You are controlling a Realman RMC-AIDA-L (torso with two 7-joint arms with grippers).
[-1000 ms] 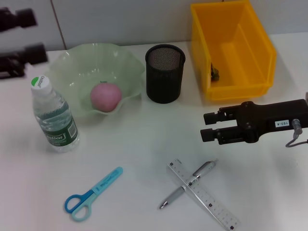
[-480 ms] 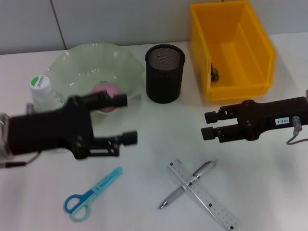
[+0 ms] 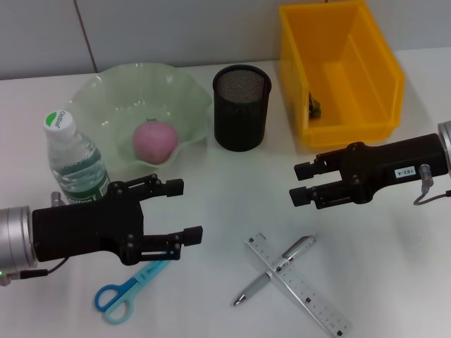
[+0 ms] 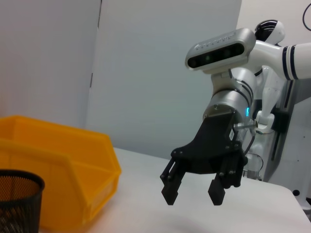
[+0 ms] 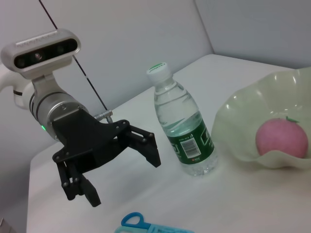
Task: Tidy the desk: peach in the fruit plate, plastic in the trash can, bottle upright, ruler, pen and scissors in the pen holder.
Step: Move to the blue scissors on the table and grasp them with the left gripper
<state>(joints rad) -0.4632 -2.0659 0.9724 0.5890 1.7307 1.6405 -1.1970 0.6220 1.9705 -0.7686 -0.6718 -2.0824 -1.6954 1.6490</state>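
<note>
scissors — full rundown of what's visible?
The scissors lie flat on the white desk near its front edge: blue loop handles toward the robot, light blue cover over the blades pointing away and rightward. The open left claw hangs above the cover's tip, hiding part of it; the claw is not touching the scissors. Nothing else touches them.

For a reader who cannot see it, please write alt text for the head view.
Two open black grippers hover over a white desk: the left gripper above blue scissors, the right gripper above a pen crossing a ruler. Behind stand a bottle, a peach in a fruit plate, a pen holder and a trash can.
</note>
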